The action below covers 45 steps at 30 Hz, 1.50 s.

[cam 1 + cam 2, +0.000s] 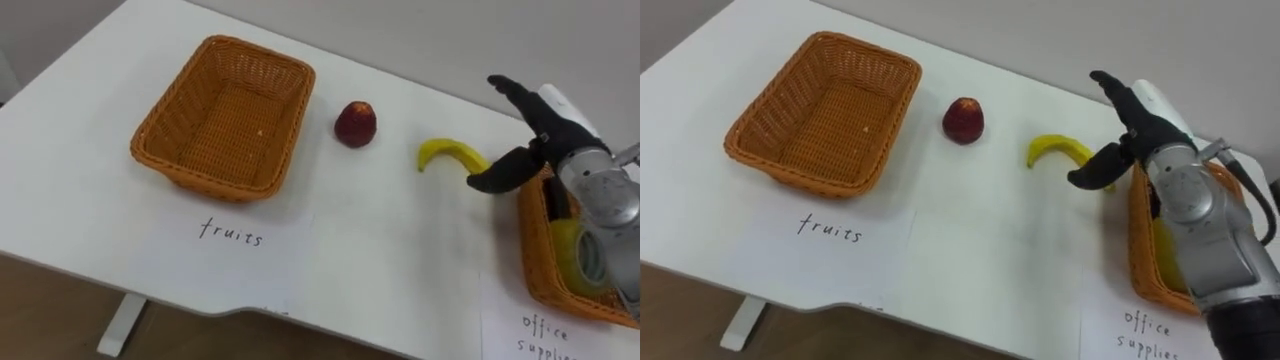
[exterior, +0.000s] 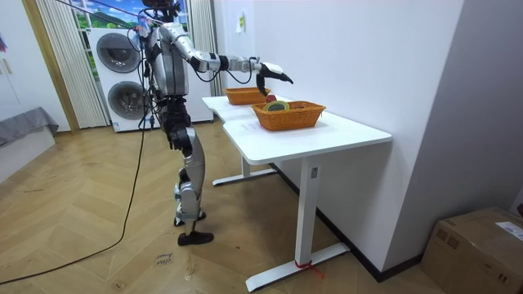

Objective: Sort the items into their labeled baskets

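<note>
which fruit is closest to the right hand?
The yellow banana, just left of the open right hand. The red apple lies farther off, beside the empty basket.

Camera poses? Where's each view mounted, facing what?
Left eye view: on the head, looking down at the table: empty fruits basket, red fruit, banana; open right hand at the right.
Right eye view: same head, same scene, slightly offset.
Room view: off in the room, facing the table; whole robot standing, right arm outstretched.
Shared: fruits basket, office basket, right hand.
</note>
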Motion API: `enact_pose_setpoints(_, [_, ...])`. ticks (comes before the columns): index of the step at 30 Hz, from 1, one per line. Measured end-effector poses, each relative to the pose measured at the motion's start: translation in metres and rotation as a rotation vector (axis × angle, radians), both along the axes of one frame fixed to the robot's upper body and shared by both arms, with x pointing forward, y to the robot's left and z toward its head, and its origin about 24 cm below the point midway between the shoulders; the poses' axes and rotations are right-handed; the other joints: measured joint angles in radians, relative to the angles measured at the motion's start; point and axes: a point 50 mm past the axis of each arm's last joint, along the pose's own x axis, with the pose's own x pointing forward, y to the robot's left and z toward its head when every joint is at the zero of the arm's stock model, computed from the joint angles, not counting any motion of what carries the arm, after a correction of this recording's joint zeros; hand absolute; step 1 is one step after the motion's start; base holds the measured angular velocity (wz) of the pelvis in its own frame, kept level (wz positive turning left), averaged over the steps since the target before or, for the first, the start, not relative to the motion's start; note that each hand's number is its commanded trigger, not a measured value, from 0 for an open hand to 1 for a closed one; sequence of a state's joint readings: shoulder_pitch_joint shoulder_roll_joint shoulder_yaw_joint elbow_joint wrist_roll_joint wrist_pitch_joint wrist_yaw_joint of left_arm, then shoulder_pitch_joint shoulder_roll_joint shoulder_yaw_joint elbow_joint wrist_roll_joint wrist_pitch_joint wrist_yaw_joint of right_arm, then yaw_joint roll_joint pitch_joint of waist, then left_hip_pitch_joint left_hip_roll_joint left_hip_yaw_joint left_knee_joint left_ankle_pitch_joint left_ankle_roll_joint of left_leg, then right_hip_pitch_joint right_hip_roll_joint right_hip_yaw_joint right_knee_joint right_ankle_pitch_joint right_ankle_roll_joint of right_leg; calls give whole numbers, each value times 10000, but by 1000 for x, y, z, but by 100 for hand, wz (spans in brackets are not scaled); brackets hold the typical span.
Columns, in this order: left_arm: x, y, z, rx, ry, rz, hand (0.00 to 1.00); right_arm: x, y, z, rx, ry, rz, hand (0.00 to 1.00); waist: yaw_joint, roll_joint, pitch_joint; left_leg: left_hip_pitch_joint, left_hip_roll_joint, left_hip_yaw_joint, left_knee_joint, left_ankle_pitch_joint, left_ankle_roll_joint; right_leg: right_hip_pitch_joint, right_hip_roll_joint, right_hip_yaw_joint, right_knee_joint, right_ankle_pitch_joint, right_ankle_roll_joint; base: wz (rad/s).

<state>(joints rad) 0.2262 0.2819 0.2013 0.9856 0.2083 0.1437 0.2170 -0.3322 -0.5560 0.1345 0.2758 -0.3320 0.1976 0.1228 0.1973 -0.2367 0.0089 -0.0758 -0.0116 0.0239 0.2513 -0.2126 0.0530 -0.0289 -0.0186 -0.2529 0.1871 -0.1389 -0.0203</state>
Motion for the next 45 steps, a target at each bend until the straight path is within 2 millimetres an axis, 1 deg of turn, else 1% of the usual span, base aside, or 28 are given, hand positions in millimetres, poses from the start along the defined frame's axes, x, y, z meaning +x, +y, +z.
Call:
enact_pose_setpoints(2, [3, 0, 0, 73, -81, -8, 0, 4, -1, 3, -211, -74, -74, 0, 9, -37, 15, -161, 1, -20, 62, 0, 0, -129, 2, -21, 0, 7, -8, 7])
enact_pose_setpoints(3, [4, 0, 1, 122, -112, -11, 0, 5, -2, 5, -277, -128, -120, 0, 6, -57, 42, -223, 0, -37, 83, 0, 0, -171, 2, -45, -1, 13, -9, 4])
enact_pose_setpoints(8, [8, -4, -1, 73, -31, -423, 0, 7, -2, 4, -748, -188, -204, 0, 32, -92, 74, -609, 5, -56, 221, -8, 8, -479, 11, -32, -6, 50, -14, 1])
enact_pose_setpoints(11, [10, -6, -2, 23, -23, -593, 0, 6, -1, -3, -856, 99, -124, 0, 47, -99, 81, -746, 10, -59, 242, -6, 10, -613, 13, -15, -15, 93, -10, 0])
enact_pose_setpoints(12, [11, -7, -2, 16, -24, -618, 0, 6, 0, -7, -897, 253, -96, 0, 53, -82, 94, -741, 10, -47, 237, -6, 11, -612, 11, 1, -14, 94, -9, 0])
enact_pose_setpoints(13, [13, -7, -2, 8, -28, -683, 0, 6, 1, -8, -918, 298, -68, 0, 56, -62, 111, -757, 10, -56, 237, -6, 11, -627, 10, 1, -14, 94, -9, 0])
enact_pose_setpoints(14, [14, -8, -2, 4, -37, -715, 0, 6, 1, -8, -928, 302, -42, 0, 57, -63, 110, -765, 10, -61, 237, -6, 11, -636, 11, 3, -14, 94, -9, 0])
enact_pose_setpoints(15, [16, -8, -2, 1, -60, -780, 0, 6, 3, -9, -956, 329, 10, 0, 62, -34, 132, -783, 11, -66, 234, -6, 11, -664, 14, 7, -12, 94, -9, -4])
enact_pose_setpoints(17, [19, -8, -2, 6, -150, -815, 0, 7, 5, -11, -1019, 420, 119, 0, 58, -59, 112, -863, 24, -52, 244, -3, 8, -756, 21, 8, -5, 102, -21, -2])
enact_pose_setpoints(19, [21, -8, -2, 10, -213, -865, 0, 6, 3, -14, -1041, 574, 61, 0, 88, -41, 127, -905, 26, -33, 254, -1, 8, -789, 22, -7, -12, 112, -27, 0])
enact_pose_setpoints(21, [21, -8, -1, 21, -228, -868, 0, 6, 2, -16, -1064, 664, 8, 0, 144, -44, 125, -919, 30, 17, 227, -1, 9, -828, 20, 3, -6, 112, -27, -3])
enact_pose_setpoints(22, [23, -8, -1, 14, -264, -879, 0, 7, 2, -16, -1078, 684, -10, 0, 181, -70, 105, -971, 37, 44, 230, 0, 8, -902, 20, 12, 3, 113, -27, -6])
enact_pose_setpoints(29, [31, -10, -1, -106, -394, -1113, 0, 9, 0, -17, -1083, 775, -58, 0, 297, -68, 108, -1058, 37, -10, 229, 8, 14, -966, 14, -109, -17, 116, -31, 3])
enact_pose_setpoints(31, [34, -10, -1, -113, -445, -1133, 0, 14, 3, -17, -1225, 860, 67, 0, 306, -72, 106, -1073, 37, 18, 211, 9, 13, -1017, 14, -101, -13, 116, -31, -4])
enact_pose_setpoints(35, [36, -11, -1, -115, -588, -1197, 0, 18, 4, -13, -1255, 742, 182, 0, 313, -81, 98, -1210, 36, -34, 226, 15, 12, -1127, 17, -112, -17, 125, -36, 1])
enact_pose_setpoints(37, [35, -11, -1, -168, -587, -1139, 0, 19, 2, -14, -1281, 822, 87, 0, 328, -79, 100, -1234, 27, -100, 247, 15, 13, -1138, 4, -277, -24, 125, -35, 5])
enact_pose_setpoints(39, [34, -11, -1, -180, -581, -1095, 0, 20, 0, -15, -1289, 866, 21, 0, 365, -74, 104, -1234, 26, -119, 284, 16, 13, -1136, 1, -308, -33, 125, -35, 2])
enact_pose_setpoints(43, [35, -11, -1, -181, -600, -1104, 0, 20, -3, -24, -1460, 1327, -94, 0, 568, -57, 116, -1229, 28, -120, 317, 16, 13, -1112, -15, -373, -33, 125, -35, 0])
enact_pose_setpoints(45, [35, -11, -1, -169, -596, -1096, 0, 21, -2, -22, -1480, 1190, -47, 0, 585, -44, 127, -1236, 25, -131, 317, 16, 13, -1104, -63, -480, -31, 125, -35, 3])
